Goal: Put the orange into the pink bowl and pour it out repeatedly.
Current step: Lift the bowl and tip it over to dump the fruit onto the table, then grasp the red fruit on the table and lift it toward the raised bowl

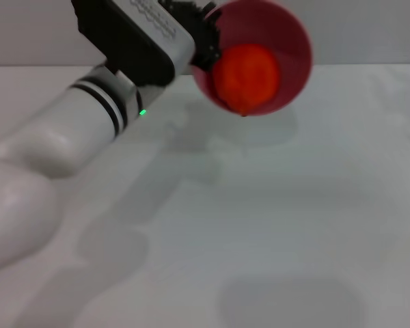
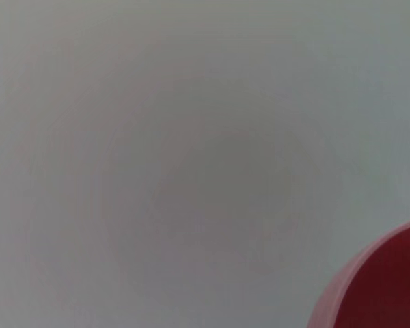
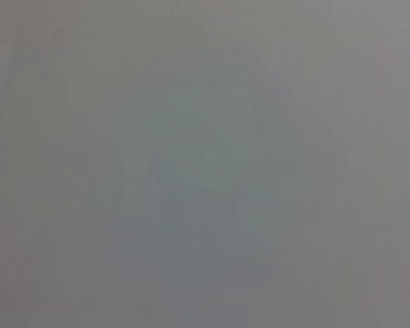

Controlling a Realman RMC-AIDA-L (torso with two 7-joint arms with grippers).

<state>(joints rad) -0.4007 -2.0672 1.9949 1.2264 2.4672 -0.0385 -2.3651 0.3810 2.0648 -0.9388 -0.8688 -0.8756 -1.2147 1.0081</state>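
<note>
Across the whole lower part of the head view spreads the white table (image 1: 273, 225), bare pale surface with soft shadows on it. Above its far left side reaches the left arm (image 1: 89, 123), white with a black wrist section. Its left gripper (image 1: 206, 46) grips the rim of the pink bowl (image 1: 287, 34), which is lifted off the table and tipped so its opening faces the camera (only a slice of rim shows in the left wrist view (image 2: 386, 287)). Inside, against the lower wall near the rim, sits the orange (image 1: 246, 76). No right gripper shows.
</note>
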